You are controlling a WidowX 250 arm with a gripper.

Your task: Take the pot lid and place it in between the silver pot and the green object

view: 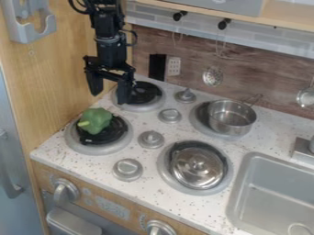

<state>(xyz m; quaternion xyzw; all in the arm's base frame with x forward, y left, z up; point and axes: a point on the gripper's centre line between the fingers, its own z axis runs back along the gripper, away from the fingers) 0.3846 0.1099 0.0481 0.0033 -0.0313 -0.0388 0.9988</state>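
Observation:
The gripper (109, 94) hangs open, fingers pointing down, at the upper left over the back-left burner, with nothing between its fingertips. The silver pot lid (197, 166) rests on the front-right burner, its knob facing up. On the back-right burner stands the silver pot (231, 118), its handle toward the back wall. A green object (96, 120), shaped like a bell pepper, sits on the front-left burner, below the gripper in the view. Between the green object and the pot lie grey knobs on the speckled counter.
Several grey knobs (151, 139) stand among the burners. The sink (276, 193) is at the lower right, with a faucet piece (301, 149) at the right edge. A wooden panel (61, 78) borders the stove at left. Utensils such as a strainer (213, 76) hang along the back wall.

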